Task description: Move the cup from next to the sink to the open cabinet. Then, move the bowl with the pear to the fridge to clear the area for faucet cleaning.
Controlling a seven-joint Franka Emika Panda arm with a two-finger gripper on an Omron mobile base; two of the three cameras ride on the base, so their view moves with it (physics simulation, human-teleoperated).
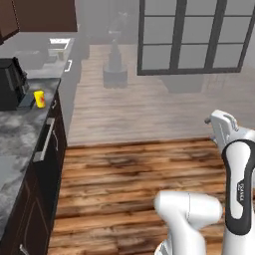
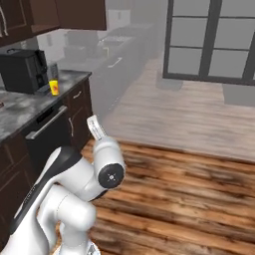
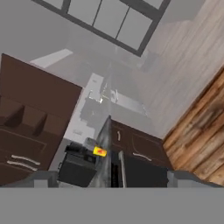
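The cup (image 1: 39,98) is a small yellow tumbler with a red splash. It stands on the grey marbled counter (image 1: 20,129) beside a black coffee machine (image 1: 11,82). The cup (image 2: 54,87) appears far off to the left in the right base view and small in the hand view (image 3: 99,151). My gripper (image 3: 116,180) is well away from it over the wooden floor, its tips wide apart with nothing between them. Dark brown wall cabinets with open compartments (image 3: 26,118) hang above the counter. The bowl, fridge and faucet are out of view.
Dark base cabinets with silver bar handles (image 1: 45,139) run under the counter. A wide wooden floor (image 1: 139,169) stretches to the right. A large dark-framed window (image 1: 199,35) stands at the back, with the grey counter (image 1: 55,50) reflected in the glossy wall.
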